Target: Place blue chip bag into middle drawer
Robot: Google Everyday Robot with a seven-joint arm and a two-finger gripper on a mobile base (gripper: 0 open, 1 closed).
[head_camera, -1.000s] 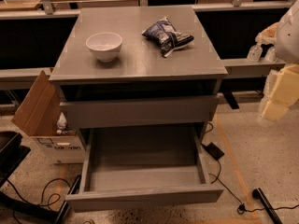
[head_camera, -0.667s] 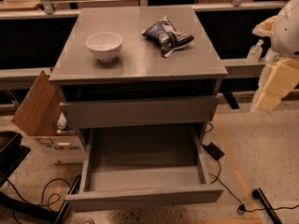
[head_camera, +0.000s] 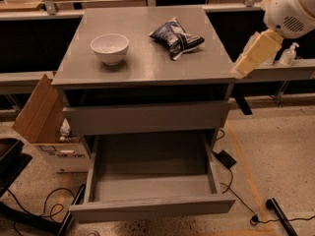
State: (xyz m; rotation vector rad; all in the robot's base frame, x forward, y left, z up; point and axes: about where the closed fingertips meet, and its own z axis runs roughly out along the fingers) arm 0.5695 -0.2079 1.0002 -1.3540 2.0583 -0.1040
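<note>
Dark-blue foil w/ white and light-blue markings: the blue chip bag [head_camera: 176, 36] lay crinkled and puffy on the grey tabletop [head_camera: 142, 65], in the back-right part. It lay flat, not upright. Its long axis ran approx. left to right across the view, w/ the right end angled a bit toward the front edge. Which end was the bag's top couldn't be made out. The bag touched nothing but the tabletop.

Left of it, well apart, sat the white bowl [head_camera: 110, 47], upright, on the same surface.

Below the tabletop came a dark open slot, then a flat grey drawer front [head_camera: 147, 117], closed. Under that the middle drawer [head_camera: 150, 163] stood pulled out toward the camera, its flat grey floor and low side walls in plain view. The bag was thus well above and behind the drawer, not in it.

The tool [head_camera: 248, 60] hung off the cabinet's right side, just beside the tabletop's front-right corner, well above the bag's level and apart from it. It held nothing. It showed as one cream-coloured block angled down-left from the white round arm joint [head_camera: 293, 11]; whether it was wide or narrow, can't tell.

On the speckled floor [head_camera: 275, 146], a cardboard box [head_camera: 37, 109] w/ a raised flap stood at the cabinet's left. Black cables [head_camera: 236, 195] trailed at the right, and a pump bottle [head_camera: 288, 53] stood on a ledge behind the arm.
</note>
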